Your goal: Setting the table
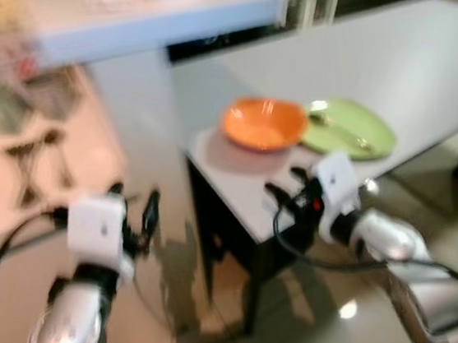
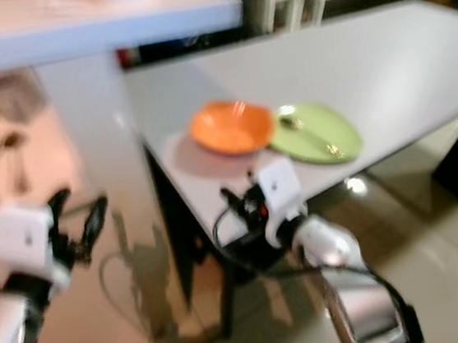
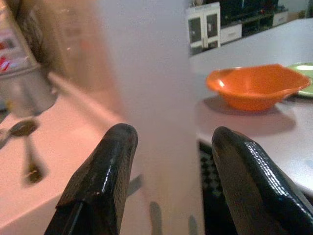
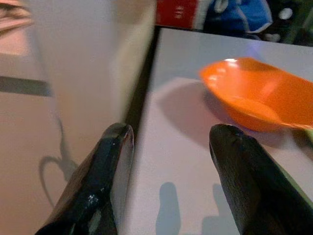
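Nearest the viewer, low in the frame, two silver robot arms reach forward. The left gripper (image 1: 135, 215) sits at lower left over bare tiled floor, its two black fingers (image 3: 105, 181) spread apart and holding nothing. The right gripper (image 1: 285, 190) sits just right of centre at the near corner of a white desk (image 1: 415, 59), its fingers (image 4: 110, 166) also apart and empty. Beyond that gripper, near the middle of the frame, one orange bowl (image 1: 263, 123) rests upright on the desk. Just beside it to the right lies one green plate (image 1: 348, 129); their rims look close enough to touch, though blur makes that uncertain. One slim piece of cutlery (image 1: 342, 131), probably a spoon, lies across the plate. The bowl looks like light, stiff plastic with a smooth, shallow wall, so it would probably slide if pushed; pinching its raised rim on the near side seems the surest hold. The plate lies flat and low, offering only a thin edge, and tipping it could send the cutlery skating off. Further back, at upper left, a second white surface (image 1: 153, 14) crosses the frame, and a blurred pinkish counter (image 3: 58, 142) at far left carries two more pieces of cutlery, seen from the left wrist.
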Controlling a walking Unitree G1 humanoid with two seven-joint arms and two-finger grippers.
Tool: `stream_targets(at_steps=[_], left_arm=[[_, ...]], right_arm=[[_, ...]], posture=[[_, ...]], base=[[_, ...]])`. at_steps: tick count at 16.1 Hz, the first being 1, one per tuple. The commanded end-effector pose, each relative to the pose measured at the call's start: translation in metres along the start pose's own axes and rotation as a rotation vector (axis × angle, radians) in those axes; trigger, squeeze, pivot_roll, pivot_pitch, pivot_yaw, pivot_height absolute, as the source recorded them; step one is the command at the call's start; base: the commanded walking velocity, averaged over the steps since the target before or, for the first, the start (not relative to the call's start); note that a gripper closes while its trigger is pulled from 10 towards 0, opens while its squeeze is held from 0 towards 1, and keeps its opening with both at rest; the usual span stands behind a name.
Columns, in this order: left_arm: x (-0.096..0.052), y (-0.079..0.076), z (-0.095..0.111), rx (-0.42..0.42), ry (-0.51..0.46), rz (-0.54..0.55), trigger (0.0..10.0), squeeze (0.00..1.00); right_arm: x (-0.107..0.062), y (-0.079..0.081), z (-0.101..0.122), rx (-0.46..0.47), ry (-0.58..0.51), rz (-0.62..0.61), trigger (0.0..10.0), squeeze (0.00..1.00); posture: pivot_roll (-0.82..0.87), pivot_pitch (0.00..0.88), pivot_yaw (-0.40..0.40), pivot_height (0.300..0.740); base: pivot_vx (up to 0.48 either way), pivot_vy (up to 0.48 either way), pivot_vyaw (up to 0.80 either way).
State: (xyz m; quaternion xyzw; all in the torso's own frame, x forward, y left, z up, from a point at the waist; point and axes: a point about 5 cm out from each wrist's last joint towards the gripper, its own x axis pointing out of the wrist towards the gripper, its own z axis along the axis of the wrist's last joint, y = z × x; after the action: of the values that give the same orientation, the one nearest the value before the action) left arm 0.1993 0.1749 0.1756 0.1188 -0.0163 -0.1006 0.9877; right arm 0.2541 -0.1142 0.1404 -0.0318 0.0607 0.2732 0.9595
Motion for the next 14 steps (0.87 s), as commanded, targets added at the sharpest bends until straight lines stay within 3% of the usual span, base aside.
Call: stream_targets(at_steps=[1, 4, 6, 8, 10, 11, 14], left_arm=[[-0.001, -0.001, 0.012, 0.008, -0.051, -0.023, 10.0, 0.00], [-0.001, 0.001, 0.017, 0.013, -0.070, -0.025, 10.0, 0.00], [0.007, 0.005, 0.027, 0.038, -0.101, -0.017, 10.0, 0.00], [0.023, 0.006, 0.035, 0.047, -0.135, -0.018, 10.0, 0.00], [0.042, 0.006, 0.040, 0.063, -0.150, -0.001, 10.0, 0.00], [0.057, 0.007, 0.044, 0.033, -0.158, 0.055, 10.0, 0.00], [0.072, 0.000, 0.047, 0.017, -0.156, 0.070, 10.0, 0.00]], right_arm=[[-0.002, 0.002, 0.009, -0.002, -0.058, 0.026, 10.0, 0.00], [-0.004, 0.003, 0.013, 0.010, -0.084, 0.044, 10.0, 0.00], [-0.006, 0.004, 0.018, 0.021, -0.123, 0.051, 10.0, 0.00], [-0.004, 0.003, 0.022, 0.025, -0.152, 0.028, 10.0, 0.00], [-0.001, -0.003, 0.027, 0.089, -0.177, -0.051, 10.0, 0.00], [0.001, -0.007, 0.034, 0.082, -0.201, -0.084, 10.0, 0.00], [0.002, -0.015, 0.045, 0.065, -0.222, -0.155, 10.0, 0.00]], posture=[[0.09, 0.000, -0.051, 0.740], [0.08, 0.000, -0.052, 0.740], [0.09, 0.000, -0.046, 0.740], [0.09, 0.000, -0.043, 0.740], [0.08, 0.000, -0.032, 0.740], [0.07, 0.000, -0.020, 0.740], [0.05, 0.000, -0.011, 0.740]], base=[[0.000, 0.435, 0.80], [0.000, 0.437, 0.80], [0.000, 0.439, 0.80], [0.000, 0.437, 0.80], [0.000, 0.347, 0.00], [0.000, -0.319, 0.00], [0.000, -0.480, 0.00]])
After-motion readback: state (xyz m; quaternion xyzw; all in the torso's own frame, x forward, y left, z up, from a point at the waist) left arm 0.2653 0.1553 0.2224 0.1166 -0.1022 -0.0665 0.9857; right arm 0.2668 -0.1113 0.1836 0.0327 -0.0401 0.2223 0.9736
